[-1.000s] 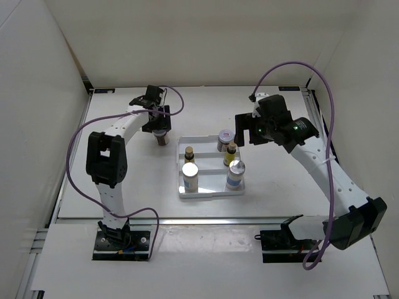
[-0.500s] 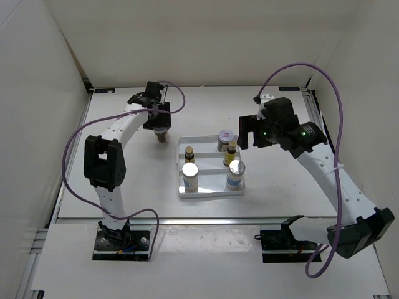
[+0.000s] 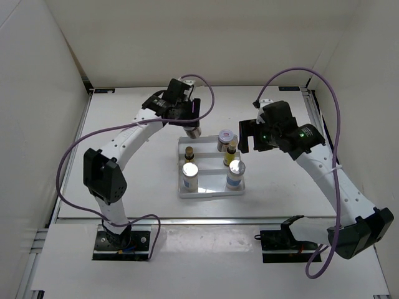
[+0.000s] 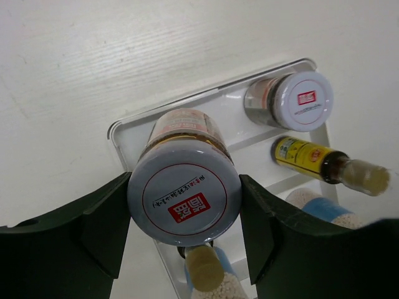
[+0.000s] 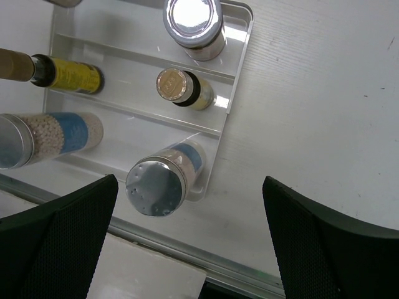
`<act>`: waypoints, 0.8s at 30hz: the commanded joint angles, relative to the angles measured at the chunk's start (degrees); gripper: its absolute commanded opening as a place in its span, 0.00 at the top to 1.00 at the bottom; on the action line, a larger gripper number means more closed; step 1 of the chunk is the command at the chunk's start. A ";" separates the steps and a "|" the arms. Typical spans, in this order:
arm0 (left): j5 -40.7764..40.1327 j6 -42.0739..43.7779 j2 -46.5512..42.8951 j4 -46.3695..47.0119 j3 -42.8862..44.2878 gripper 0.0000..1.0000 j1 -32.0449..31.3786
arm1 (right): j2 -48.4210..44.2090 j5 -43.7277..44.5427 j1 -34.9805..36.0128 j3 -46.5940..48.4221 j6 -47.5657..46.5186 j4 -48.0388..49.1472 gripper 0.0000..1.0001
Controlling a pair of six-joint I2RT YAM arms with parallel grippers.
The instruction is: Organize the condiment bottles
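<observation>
From above, a jar (image 3: 194, 131) hangs over the tray (image 3: 212, 194)'s far left corner. Left wrist: our left fingers (image 4: 93, 233) clamp it. We judge placing is in hand, and lowering it beside the other jar (image 4: 299, 103) comes next. Right wrist: our right fingers (image 5: 68, 243) gape, empty.

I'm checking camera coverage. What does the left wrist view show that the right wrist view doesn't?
Only the left wrist view: the left hand gripping a jar by the tray's corner. Only the right wrist view: the right hand, open and empty. Both: the tray, the second jar in it, a yellow bottle and a shaker.
</observation>
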 commanded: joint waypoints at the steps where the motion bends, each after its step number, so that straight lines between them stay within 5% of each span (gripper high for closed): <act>1: -0.74 -0.92 1.10 1.13 -0.65 0.67 -0.04 | -2.30 0.66 -0.28 -0.31 -0.05 0.03 0.00; 12: -3.82 -0.31 8.21 1.13 0.40 0.60 -0.05 | -3.97 1.72 -0.28 -1.45 -0.05 -0.49 0.00; 15: -3.82 -0.31 10.24 1.13 0.41 0.50 -0.05 | -3.97 1.72 -0.28 -1.45 -0.05 -0.49 0.00; 21: -5.92 -1.10 10.77 0.61 1.19 0.00 -0.05 | -3.97 3.12 -0.28 -1.45 -0.05 -0.49 0.00; 24: -8.39 -1.10 8.93 -1.41 3.56 0.00 -0.05 | -1.52 7.49 -0.28 0.03 2.32 -3.04 0.00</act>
